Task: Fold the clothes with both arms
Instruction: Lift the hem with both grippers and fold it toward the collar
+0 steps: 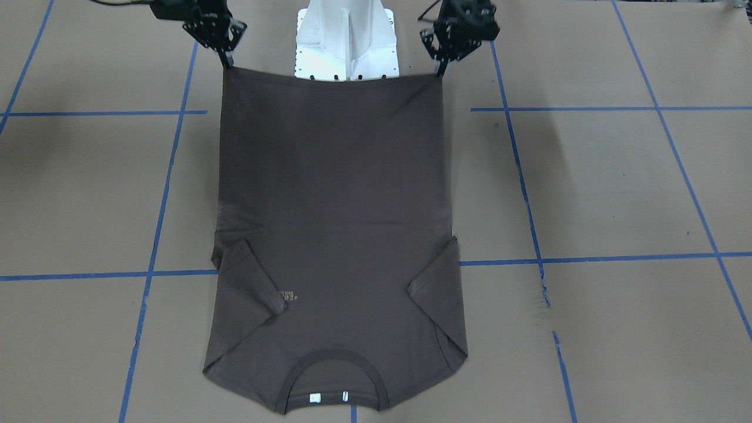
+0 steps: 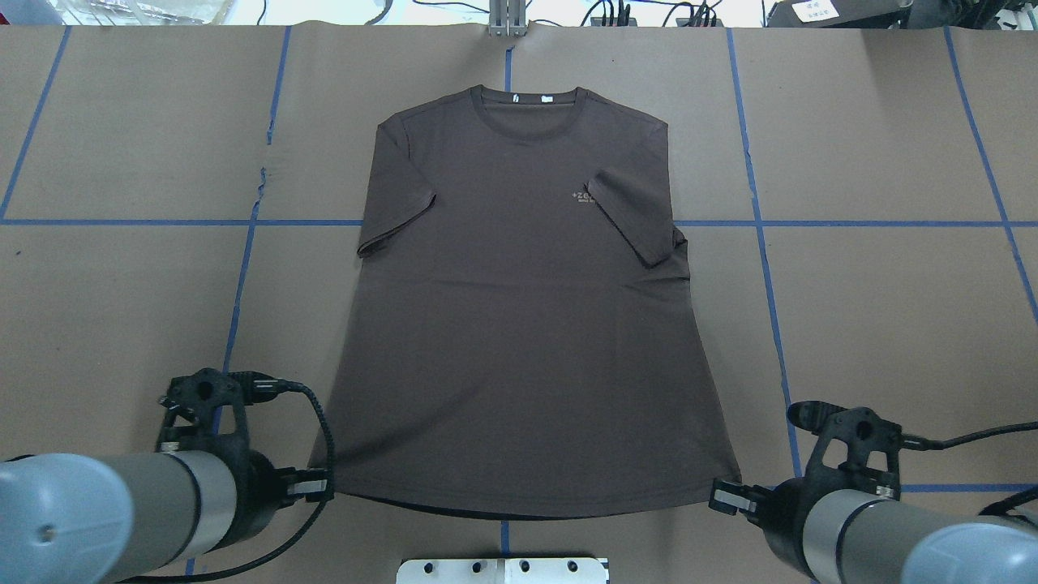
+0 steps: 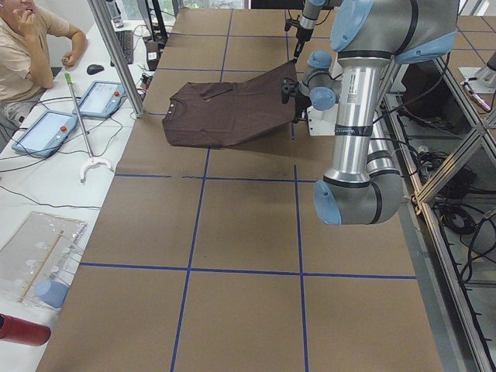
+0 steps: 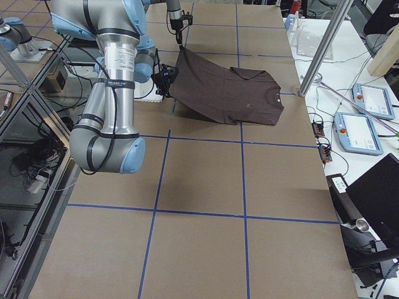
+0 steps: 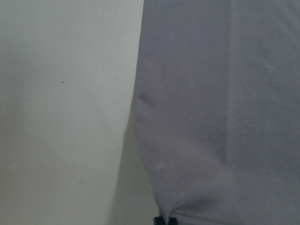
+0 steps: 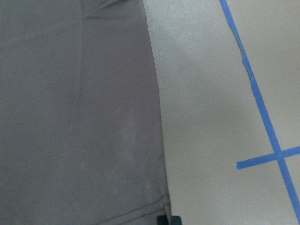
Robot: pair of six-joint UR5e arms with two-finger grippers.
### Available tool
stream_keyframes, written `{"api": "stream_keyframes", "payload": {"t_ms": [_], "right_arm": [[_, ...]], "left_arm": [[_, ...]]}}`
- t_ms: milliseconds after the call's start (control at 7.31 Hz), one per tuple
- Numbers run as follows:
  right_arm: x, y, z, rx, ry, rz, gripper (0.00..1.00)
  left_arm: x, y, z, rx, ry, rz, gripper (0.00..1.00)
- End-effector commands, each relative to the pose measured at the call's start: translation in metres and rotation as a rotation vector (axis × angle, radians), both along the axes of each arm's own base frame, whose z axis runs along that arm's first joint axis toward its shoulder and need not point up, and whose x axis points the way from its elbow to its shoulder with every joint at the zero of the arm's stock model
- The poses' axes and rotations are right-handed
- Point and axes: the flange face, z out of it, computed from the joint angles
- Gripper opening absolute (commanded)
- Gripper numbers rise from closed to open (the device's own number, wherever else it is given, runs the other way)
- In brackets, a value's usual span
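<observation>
Where the front-facing camera looked down across the brown paper-covered table [image 1: 617,188], the dark brown short-sleeved T-shirt [image 1: 335,194] lay front up. Its ribbed collar [image 1: 335,355] and white neck tags [image 1: 314,398] were nearest the camera, and both sleeves were folded in over the chest, one reaching the small pale logo [image 1: 288,295]. At the far end the black two-finger right gripper [image 1: 227,64] and the black two-finger left gripper [image 1: 439,73] were each pinched on one corner of the hem, which stretched straight between them in front of the white bolted pedestal [image 1: 346,41]. In the overhead view the hem cast a thin dark shadow on the paper, while the collar end lay flat near the far edge, across blue tape lines [image 2: 762,223]. From the left end, the near silver-grey left arm [image 3: 356,124] hid part of the hem, and the garment sloped up from the table toward the robot; a seated person [image 3: 31,46] was at the side bench by two tablets [image 3: 46,128]. The right-end view showed that slope too, hem raised and collar down. Each wrist camera saw the fabric's side edge running down to the bottom of its frame, bare paper beside it.
</observation>
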Motion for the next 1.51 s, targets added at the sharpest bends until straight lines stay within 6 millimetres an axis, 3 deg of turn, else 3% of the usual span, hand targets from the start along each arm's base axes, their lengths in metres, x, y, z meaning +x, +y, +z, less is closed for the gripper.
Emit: {"api": "stream_keyframes", "payload": {"t_ms": [0,137,411,547,821,958,1232,1368], "right_arm": [[0.044,-0.007,-0.034,-0.035,-0.027,-0.009,0.0],[0.051,-0.031,-0.044,-0.03,-0.039,0.003,0.0],[0.034,-0.101,-0.067,-0.032,-0.018,0.1,0.0],[0.022,-0.145,-0.081,-0.002,-0.005,0.126,0.0],[0.006,-0.239,-0.074,-0.013,0.079,0.18,0.0],[-0.002,-0.283,-0.065,-0.008,0.112,0.209,0.0],[-0.032,-0.349,-0.029,0.011,0.092,0.244,0.0],[-0.047,-0.378,-0.02,0.015,0.111,0.241,0.0]], "left_arm": [[-0.045,-0.001,-0.04,-0.003,0.023,0.04,0.0],[-0.046,-0.028,-0.05,0.095,0.023,0.042,0.0],[-0.038,-0.122,-0.057,0.191,-0.047,-0.004,0.0],[-0.037,-0.164,-0.049,0.224,-0.101,-0.015,0.0],[-0.03,-0.23,-0.03,0.261,-0.144,-0.061,0.0],[-0.012,-0.257,-0.021,0.258,-0.152,-0.077,0.0],[0.012,-0.315,0.007,0.267,-0.161,-0.114,0.0],[0.028,-0.348,0.021,0.283,-0.167,-0.123,0.0]]}}
